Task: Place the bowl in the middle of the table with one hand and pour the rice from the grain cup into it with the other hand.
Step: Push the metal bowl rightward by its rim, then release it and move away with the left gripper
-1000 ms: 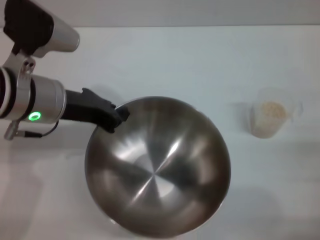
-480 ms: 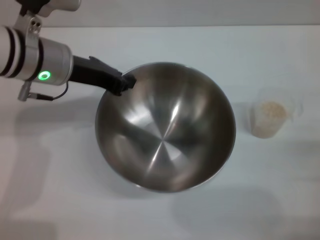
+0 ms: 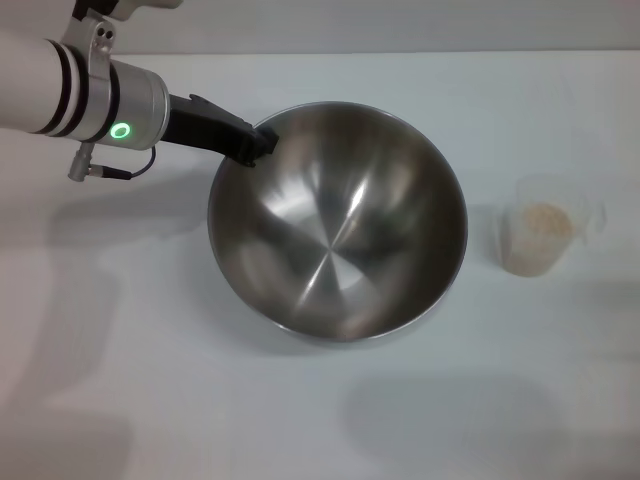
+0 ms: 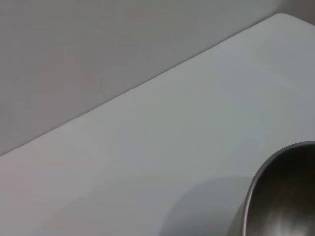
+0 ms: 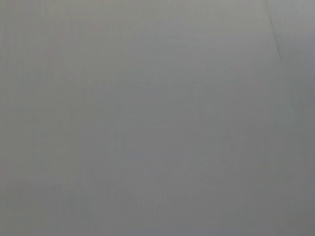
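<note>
The large steel bowl (image 3: pixel 337 222) is near the middle of the white table (image 3: pixel 150 380), tilted, with its far-left rim raised. My left gripper (image 3: pixel 258 143) is shut on that rim and comes in from the upper left. Part of the bowl's rim also shows in the left wrist view (image 4: pixel 283 196). The clear grain cup (image 3: pixel 545 225) stands upright to the right of the bowl, apart from it, with pale rice (image 3: pixel 545 220) inside. My right gripper is out of view; its wrist view shows only a plain grey surface.
The table's far edge (image 3: pixel 400 52) meets a grey wall. The bowl casts a shadow on the table in front of it (image 3: pixel 440 420).
My left gripper has carried the bowl away from me and slightly right, from the near edge toward the table's middle. The grain cup has not moved.
</note>
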Controlling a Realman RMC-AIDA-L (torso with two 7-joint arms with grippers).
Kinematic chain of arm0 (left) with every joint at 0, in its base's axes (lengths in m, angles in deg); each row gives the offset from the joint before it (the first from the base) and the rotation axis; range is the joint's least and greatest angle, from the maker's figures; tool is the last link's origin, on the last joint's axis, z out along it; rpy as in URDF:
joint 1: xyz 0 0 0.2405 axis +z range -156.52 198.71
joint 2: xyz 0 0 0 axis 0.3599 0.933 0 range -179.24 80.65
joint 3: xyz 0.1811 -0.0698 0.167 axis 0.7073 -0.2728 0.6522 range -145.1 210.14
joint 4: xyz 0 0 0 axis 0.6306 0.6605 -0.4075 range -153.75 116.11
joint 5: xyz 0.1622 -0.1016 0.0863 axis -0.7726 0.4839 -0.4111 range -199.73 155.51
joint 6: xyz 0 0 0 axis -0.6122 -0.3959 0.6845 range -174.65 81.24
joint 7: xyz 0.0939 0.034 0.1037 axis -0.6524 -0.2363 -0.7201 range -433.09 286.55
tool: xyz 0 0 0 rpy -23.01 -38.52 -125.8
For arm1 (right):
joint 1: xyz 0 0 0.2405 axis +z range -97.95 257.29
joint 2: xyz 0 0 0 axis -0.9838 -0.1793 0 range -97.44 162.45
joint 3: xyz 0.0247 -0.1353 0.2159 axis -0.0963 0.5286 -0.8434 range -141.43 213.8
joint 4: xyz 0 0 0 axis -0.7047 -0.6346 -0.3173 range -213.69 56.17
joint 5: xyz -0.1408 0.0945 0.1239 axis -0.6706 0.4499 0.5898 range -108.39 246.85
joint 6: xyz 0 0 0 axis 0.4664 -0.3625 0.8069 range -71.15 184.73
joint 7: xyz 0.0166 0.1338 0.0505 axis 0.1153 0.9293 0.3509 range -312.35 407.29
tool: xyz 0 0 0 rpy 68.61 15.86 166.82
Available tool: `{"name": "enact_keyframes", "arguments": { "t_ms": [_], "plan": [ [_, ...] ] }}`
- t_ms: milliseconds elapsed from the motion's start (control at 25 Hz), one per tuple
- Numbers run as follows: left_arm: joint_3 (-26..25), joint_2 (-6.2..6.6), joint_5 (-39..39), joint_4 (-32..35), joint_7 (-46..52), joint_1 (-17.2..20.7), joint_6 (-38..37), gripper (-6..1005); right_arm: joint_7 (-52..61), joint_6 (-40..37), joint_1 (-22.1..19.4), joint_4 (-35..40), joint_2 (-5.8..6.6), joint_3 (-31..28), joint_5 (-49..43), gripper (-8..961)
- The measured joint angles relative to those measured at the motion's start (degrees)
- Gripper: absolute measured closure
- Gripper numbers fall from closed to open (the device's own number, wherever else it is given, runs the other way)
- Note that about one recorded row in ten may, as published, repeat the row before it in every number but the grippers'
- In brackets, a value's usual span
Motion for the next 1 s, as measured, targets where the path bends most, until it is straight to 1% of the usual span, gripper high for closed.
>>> {"name": "enact_keyframes", "arguments": {
  "t_ms": [400, 680, 920, 1000],
  "plan": [
    [0.22, -0.08, 0.17, 0.26, -1.48, -0.08, -0.48, 969, 0.0, 0.0, 0.62, 0.06, 0.09, 0.0, 0.2, 113],
    [0.32, -0.28, 0.3, 0.31, -2.82, 0.5, -2.46, 969, 0.0, -0.01, 0.97, 0.15, 0.1, 0.0, 0.33, 114],
    [0.46, -0.29, 0.36, 0.31, -2.82, 0.77, -4.16, 933, 0.0, -0.01, 0.99, 0.3, 0.18, -0.15, 0.39, 114],
    [0.5, -0.29, 0.36, 0.31, -2.83, 0.8, -4.68, 790, 0.0, -0.01, 1.0, 0.32, 0.18, -0.26, 0.39, 114]
  ]
}}
